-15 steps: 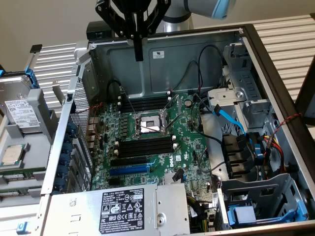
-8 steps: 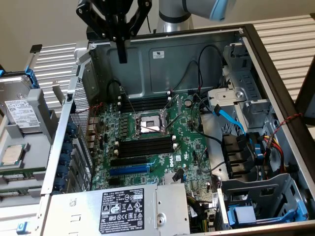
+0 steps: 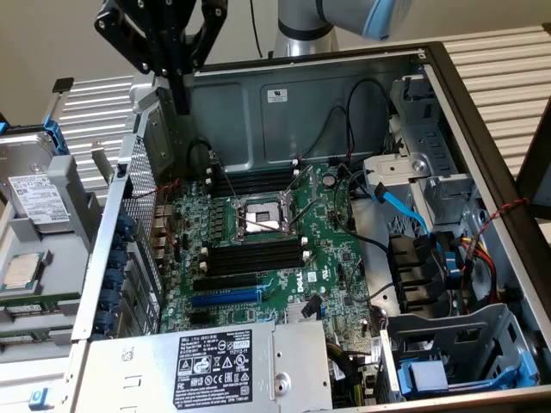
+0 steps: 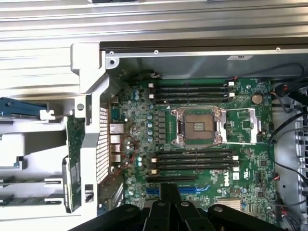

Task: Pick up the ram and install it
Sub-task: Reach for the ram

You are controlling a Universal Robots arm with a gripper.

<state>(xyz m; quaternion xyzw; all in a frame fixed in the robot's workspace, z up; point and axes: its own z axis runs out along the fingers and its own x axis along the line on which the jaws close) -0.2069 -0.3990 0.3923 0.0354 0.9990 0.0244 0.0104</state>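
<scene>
My black gripper [image 3: 182, 101] hangs shut over the back left corner of the open computer case, with nothing between its fingers. In the wrist view the fingertips [image 4: 168, 192] are pressed together above the motherboard's blue slot. Outside the case, at the exterior view's left, a thin green board that looks like the ram [image 3: 39, 303] lies on a tray below a loose processor. The wrist view shows it as a dark strip in the tray at the lower left. Two banks of black memory slots [image 3: 254, 254] [image 4: 192, 161] with white clips flank the processor socket [image 3: 258, 215].
A hard drive [image 3: 34, 198] sits on the tray outside the case. Inside are a blue expansion slot [image 3: 224, 297], the power supply [image 3: 215, 361], loose cables [image 3: 405, 211] and drive cages [image 3: 456, 344]. The case walls [image 3: 284, 95] rise around the motherboard.
</scene>
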